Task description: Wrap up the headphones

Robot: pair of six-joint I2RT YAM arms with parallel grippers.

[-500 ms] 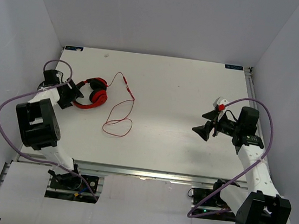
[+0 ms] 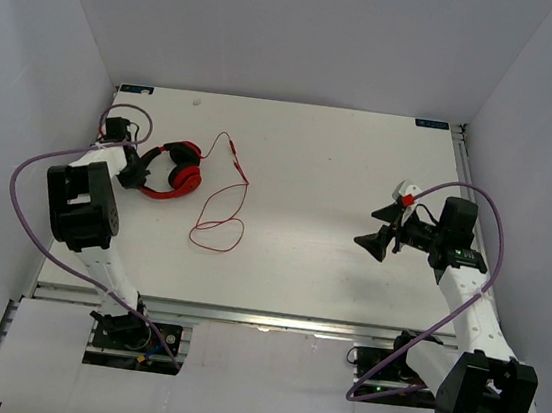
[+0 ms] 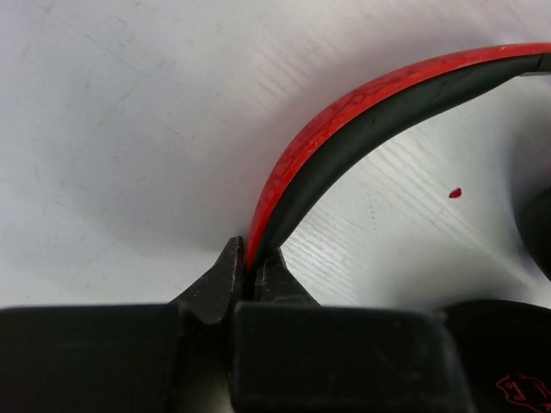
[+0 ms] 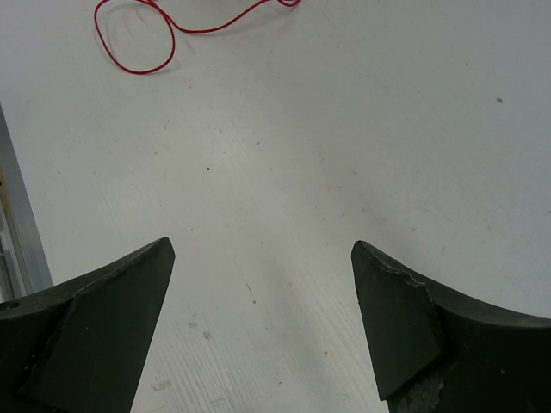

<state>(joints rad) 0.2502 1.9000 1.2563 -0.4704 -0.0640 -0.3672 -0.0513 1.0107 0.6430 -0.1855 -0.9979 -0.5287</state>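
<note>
left jaws pinch the headband, right jaws wait open

the red headphones (image 2: 173, 171) lie on the white table (image 2: 342, 164), in its far left part, close to the left wall. the left arm (image 2: 85, 205) reaches up to them. in the left wrist view the left jaws are closed tight on the red-and-black headband (image 3: 344, 120), which rises from between the two tips and curves away to the right. a tiny red speck (image 3: 455, 193) sits on the table under that arc.

the thin red cord (image 2: 223, 210) trails off the headphones to the right. it runs out to a bend, then drops into a loose loop lying flat on the table, nearer the middle. a part of that loop (image 4: 138, 39) shows at the top of the right wrist view.

the right arm (image 2: 469, 291) is over on the right side, well apart from the headphones and cord. the right jaws stand wide apart with nothing between them, only bare table showing in the gap. thick purple cables (image 2: 26, 176) loop beside each arm.
</note>
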